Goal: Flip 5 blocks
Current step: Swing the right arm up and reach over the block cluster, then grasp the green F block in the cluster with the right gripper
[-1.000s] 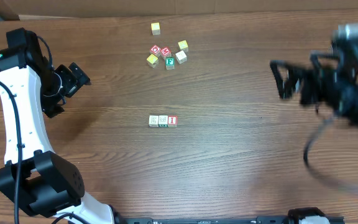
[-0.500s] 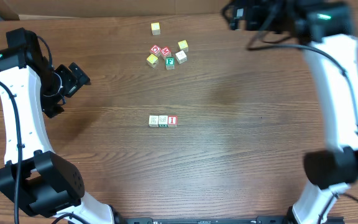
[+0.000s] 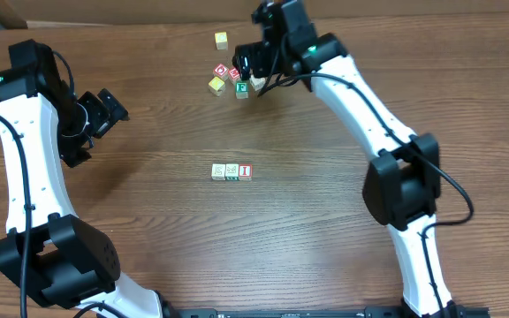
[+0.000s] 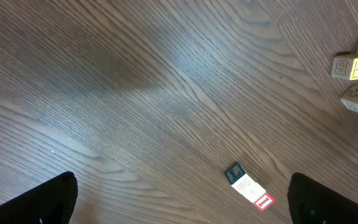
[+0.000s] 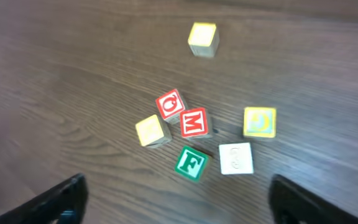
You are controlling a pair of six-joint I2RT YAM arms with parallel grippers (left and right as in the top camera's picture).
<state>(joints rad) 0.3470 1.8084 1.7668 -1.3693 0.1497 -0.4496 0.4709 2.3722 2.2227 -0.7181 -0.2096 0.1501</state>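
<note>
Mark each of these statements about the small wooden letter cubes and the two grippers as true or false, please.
1. Three small wooden letter cubes lie in one touching row. True.
2. The right gripper is shut on a cube. False: its jaws stand open above the cubes and hold nothing.
3. The green "F" cube lies beside the red "M" cube. True.
4. The left gripper touches the row. False: it is open and apart from it.
5. The lone yellow-topped cube touches the red "M" cube. False: it lies apart.
</note>
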